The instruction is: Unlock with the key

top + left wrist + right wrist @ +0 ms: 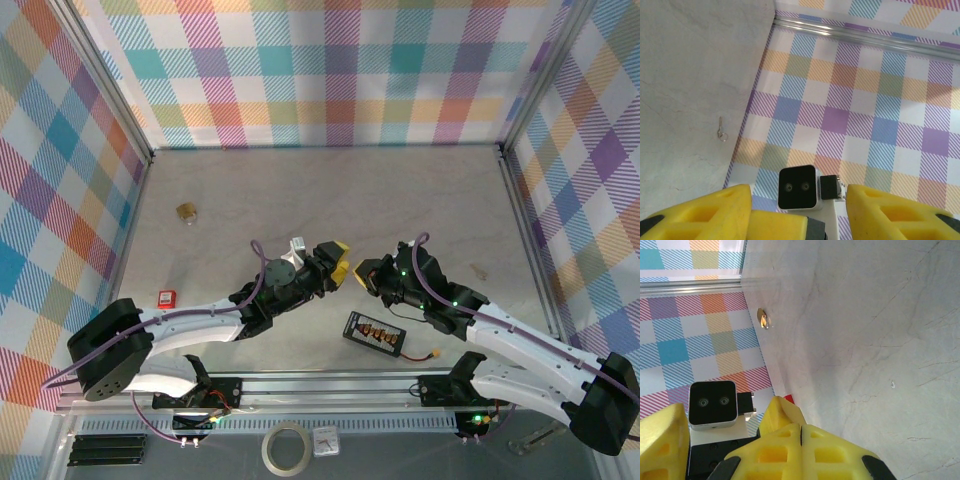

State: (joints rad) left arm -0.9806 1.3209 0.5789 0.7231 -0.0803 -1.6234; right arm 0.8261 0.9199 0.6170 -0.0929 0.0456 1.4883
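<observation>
The key [480, 271], small and on a ring, lies flat on the marble table at the right, near the wall; in the left wrist view the key [721, 131] rests close to the checkered wall's foot. A brass padlock [187, 211] sits at the far left, and the padlock [763, 319] also stands by the wall in the right wrist view. My left gripper [342, 262] and right gripper [366, 275] meet tip to tip mid-table, both far from the key. The left gripper [795, 192] is open, its yellow fingers [700, 212] apart. The right gripper [801, 427] is shut, with nothing seen in it.
A black device with orange parts [375, 333] lies just in front of the grippers. A small red item [168, 296] sits at the left, near the left arm. Checkered walls with metal rails enclose the table on three sides.
</observation>
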